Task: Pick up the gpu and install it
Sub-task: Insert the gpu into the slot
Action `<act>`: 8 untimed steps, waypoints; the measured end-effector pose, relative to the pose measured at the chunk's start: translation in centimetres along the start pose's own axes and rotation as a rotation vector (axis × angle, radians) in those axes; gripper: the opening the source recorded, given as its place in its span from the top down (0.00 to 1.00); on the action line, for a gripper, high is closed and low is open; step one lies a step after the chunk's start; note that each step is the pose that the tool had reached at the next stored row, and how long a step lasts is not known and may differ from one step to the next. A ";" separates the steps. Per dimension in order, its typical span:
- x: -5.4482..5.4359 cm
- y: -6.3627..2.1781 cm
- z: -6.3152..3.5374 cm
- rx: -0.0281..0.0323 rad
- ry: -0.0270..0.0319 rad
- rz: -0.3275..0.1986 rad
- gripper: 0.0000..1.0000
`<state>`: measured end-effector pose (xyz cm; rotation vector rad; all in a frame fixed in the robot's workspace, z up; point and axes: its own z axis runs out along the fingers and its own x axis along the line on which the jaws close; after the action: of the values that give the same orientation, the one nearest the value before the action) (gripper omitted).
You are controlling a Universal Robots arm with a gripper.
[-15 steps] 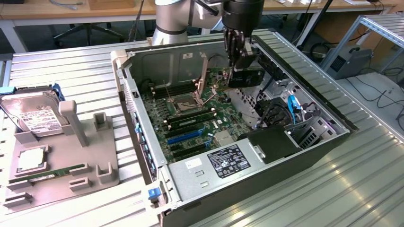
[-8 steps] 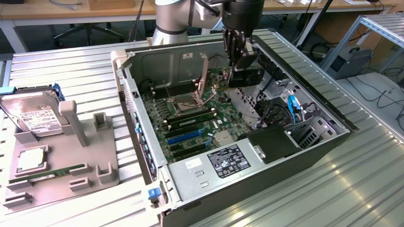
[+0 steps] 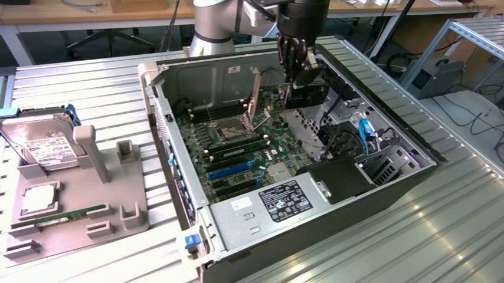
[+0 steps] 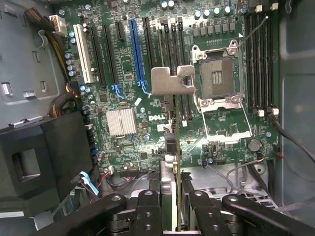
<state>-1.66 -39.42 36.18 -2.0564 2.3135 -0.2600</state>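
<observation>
At upper centre of the exterior view, my gripper (image 3: 299,81) hangs over the open computer case (image 3: 393,194), its jaws part-way closed and clamped on the gpu (image 3: 308,96), one finger on each flat face. The card sits in the air above the far end of the motherboard (image 3: 260,150), clear of every slot. Its dark face is turned toward the exterior camera.

Through the wrist camera I see the gpu edge-on between the fingers (image 4: 147,211). Its long axis runs straight away from the gripper toward the board, and the metal bracket (image 4: 172,81) is at the far end. The bracket covers part of the black slots beside the long blue slot (image 4: 135,54). The silver heat sink (image 4: 121,121) and the open processor socket (image 4: 216,78) lie on either side of it.

In the exterior view the metal bracket stands upright at the end of the card on the exterior view's left. Blue cables (image 3: 364,132) and a black box (image 3: 339,177) crowd the case on the right. The power supply (image 3: 272,203) fills the near end.

At the left edge of the frame, well apart from the case, a grey holder (image 3: 118,206) on the metal table (image 3: 441,236) carries a hard drive (image 3: 43,147) and a memory stick (image 3: 59,215).
</observation>
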 end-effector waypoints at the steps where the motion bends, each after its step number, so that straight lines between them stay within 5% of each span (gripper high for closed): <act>1: 0.0 0.00 0.00 0.0005 -0.0007 -0.005 0.73; 8: 0.0 0.01 0.03 0.0037 -0.0064 -0.043 0.73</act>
<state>-1.66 -39.42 36.15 -2.1036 2.2658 -0.2585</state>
